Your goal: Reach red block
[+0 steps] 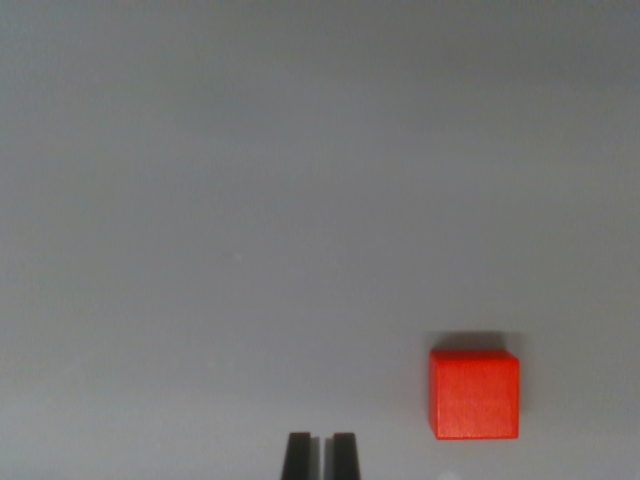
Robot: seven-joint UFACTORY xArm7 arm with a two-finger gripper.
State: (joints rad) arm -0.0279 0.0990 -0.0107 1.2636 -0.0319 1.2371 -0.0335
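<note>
A red block (474,394) lies on a plain grey surface in the lower right of the wrist view. My gripper (320,455) shows only as two dark fingertips at the bottom edge, close together with a thin gap and nothing between them. The block sits to the wrist view's right of the fingertips, apart from them and not touched.
A plain grey surface (250,200) fills the whole view. A soft shadow lies along the block's far edge.
</note>
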